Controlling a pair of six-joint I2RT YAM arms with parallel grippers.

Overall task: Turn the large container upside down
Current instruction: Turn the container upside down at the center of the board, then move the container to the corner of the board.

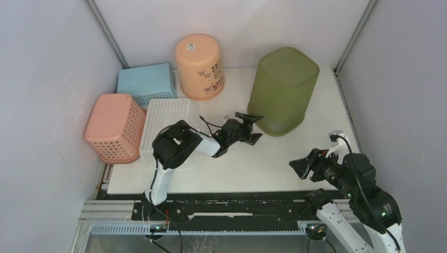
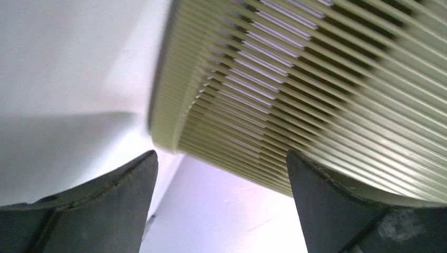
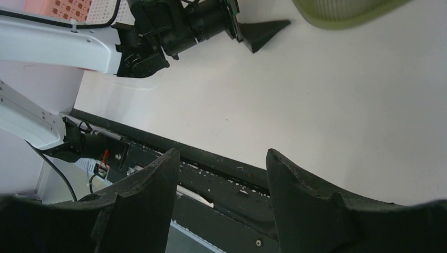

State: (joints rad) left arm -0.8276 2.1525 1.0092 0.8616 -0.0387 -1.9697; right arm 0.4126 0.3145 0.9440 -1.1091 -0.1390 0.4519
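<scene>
The large container (image 1: 282,89) is an olive-green bin at the back right of the white table, solid end up and slatted band down on the surface. My left gripper (image 1: 256,128) is open just left of the bin's lower edge, not touching it. In the left wrist view the bin's slatted band (image 2: 316,79) fills the upper right, and nothing lies between the spread jaws of the left gripper (image 2: 221,158). My right gripper (image 1: 298,168) hangs open and empty near the table's front right. The right wrist view shows this gripper (image 3: 222,153) over the front edge, with the bin's rim (image 3: 342,10) far off.
A peach bucket (image 1: 200,66) stands upside down at the back centre. A blue basket (image 1: 146,83), a pink basket (image 1: 115,126) and a white basket (image 1: 166,124) lie at the left. Walls close in the sides and back. A black rail (image 1: 226,197) runs along the front.
</scene>
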